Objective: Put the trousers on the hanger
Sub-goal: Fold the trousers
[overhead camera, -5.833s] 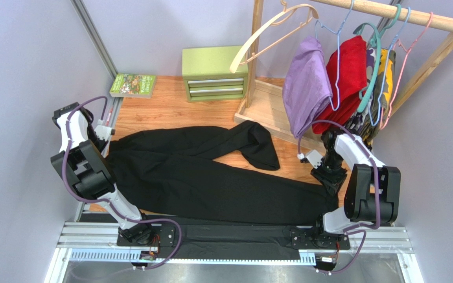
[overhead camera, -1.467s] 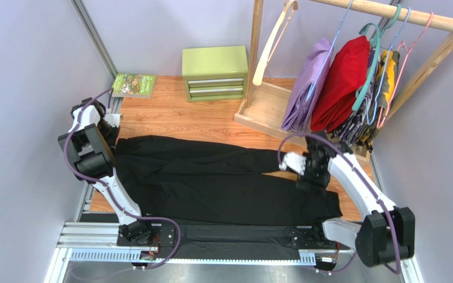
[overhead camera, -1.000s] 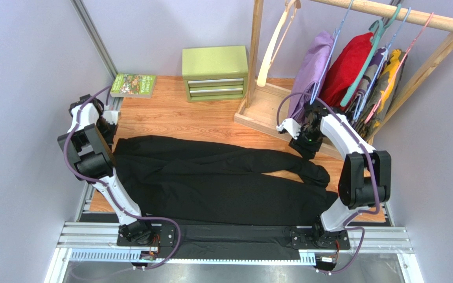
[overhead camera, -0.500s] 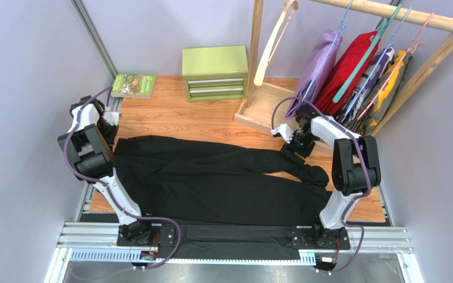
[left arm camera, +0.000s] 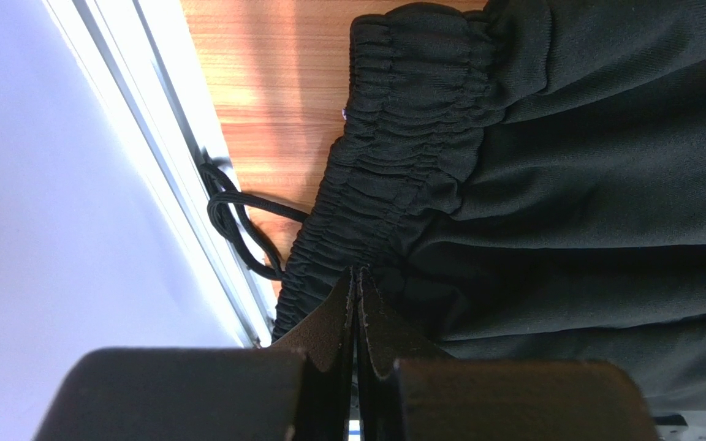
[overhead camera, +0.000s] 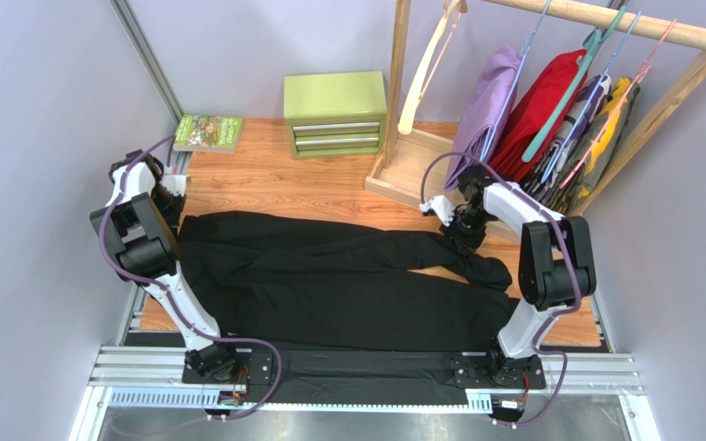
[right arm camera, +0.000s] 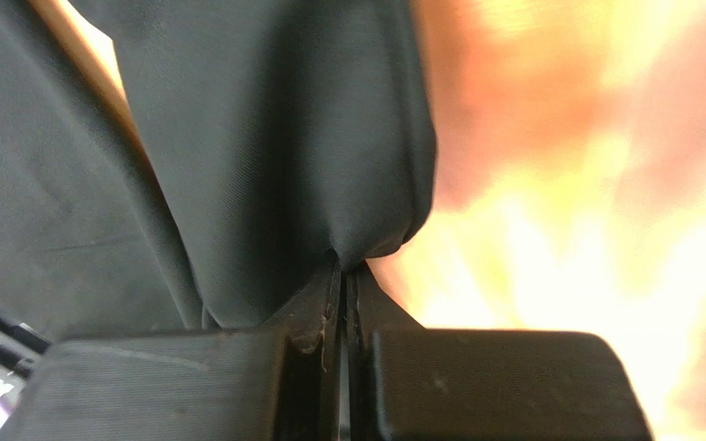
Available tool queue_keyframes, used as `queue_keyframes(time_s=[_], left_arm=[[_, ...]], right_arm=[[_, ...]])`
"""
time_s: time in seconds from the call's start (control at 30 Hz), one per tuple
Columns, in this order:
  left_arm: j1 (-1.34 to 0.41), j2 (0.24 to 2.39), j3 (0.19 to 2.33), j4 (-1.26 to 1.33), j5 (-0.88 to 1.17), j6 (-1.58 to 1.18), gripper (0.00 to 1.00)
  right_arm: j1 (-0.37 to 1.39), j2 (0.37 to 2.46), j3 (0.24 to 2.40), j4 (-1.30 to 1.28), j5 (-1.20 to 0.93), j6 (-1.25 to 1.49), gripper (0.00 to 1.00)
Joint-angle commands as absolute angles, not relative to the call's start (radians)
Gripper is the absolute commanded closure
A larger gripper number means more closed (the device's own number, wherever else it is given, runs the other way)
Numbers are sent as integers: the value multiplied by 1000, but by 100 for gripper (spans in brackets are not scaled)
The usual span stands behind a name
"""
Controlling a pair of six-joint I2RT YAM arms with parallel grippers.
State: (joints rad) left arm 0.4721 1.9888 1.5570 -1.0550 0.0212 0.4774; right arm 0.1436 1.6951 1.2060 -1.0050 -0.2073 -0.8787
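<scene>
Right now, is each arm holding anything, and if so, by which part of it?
Both hold the trousers. The left fingers pinch the elastic waistband; the right fingers pinch the end of one leg.

Lilac walls (overhead camera: 44, 110), wooden tabletop (overhead camera: 274, 184), green drawer chest (overhead camera: 335, 101), wooden clothes rack (overhead camera: 596, 18).

Wooden table (overhead camera: 265, 179), seen from above. Black trousers (overhead camera: 329, 285) spread flat across most of it: waistband at left edge, legs running toward right edge, upper leg ending near right edge. Small green drawer box (overhead camera: 334, 101) at far edge. Book (overhead camera: 207, 131) in far left corner. Wooden base of clothes rack (overhead camera: 412, 170) in far right corner.
</scene>
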Motion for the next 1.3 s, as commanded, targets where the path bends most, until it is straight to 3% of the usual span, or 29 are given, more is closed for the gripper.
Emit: queue_keyframes(time_s=[0.0, 0.13, 0.3, 0.33, 0.4, 0.47, 0.53, 0.6, 0.67, 0.7, 0.8, 0.97, 1.27], left_arm=[[474, 1996, 1597, -1058, 28, 466, 100], [474, 1993, 1597, -1057, 31, 459, 100], [477, 1979, 1582, -1045, 26, 465, 100], [477, 1979, 1582, -1046, 29, 468, 100], [477, 1974, 1585, -1048, 37, 472, 100], [479, 1967, 1589, -1054, 61, 480, 100], [477, 1956, 1607, -1083, 95, 494, 100], [477, 1941, 1626, -1109, 182, 530, 100], [469, 1895, 1628, -1111, 280, 545, 91], [468, 1876, 1626, -1114, 326, 570, 77], [420, 1815, 1626, -1138, 452, 656, 60], [249, 1785, 1598, -1099, 525, 700, 52], [-93, 1989, 1640, -928, 450, 715, 49]], right_arm=[[143, 1533, 1299, -1000, -154, -877, 100], [163, 1387, 1188, -947, -60, -925, 100], [282, 1140, 785, -929, 52, -1040, 99], [296, 1118, 755, -957, 52, -1049, 93], [302, 1083, 738, -1046, 35, -1058, 70], [284, 1086, 782, -1136, 14, -1068, 65], [258, 1120, 886, -1190, -75, -1069, 52], [219, 1173, 955, -1253, -109, -1069, 49], [190, 1213, 1034, -1258, -138, -1057, 49], [180, 1233, 1055, -1255, -150, -1043, 47], [152, 1305, 1112, -1247, -187, -1028, 43], [124, 1367, 1047, -1180, -160, -1054, 30], [95, 1431, 968, -986, -75, -1045, 39]])
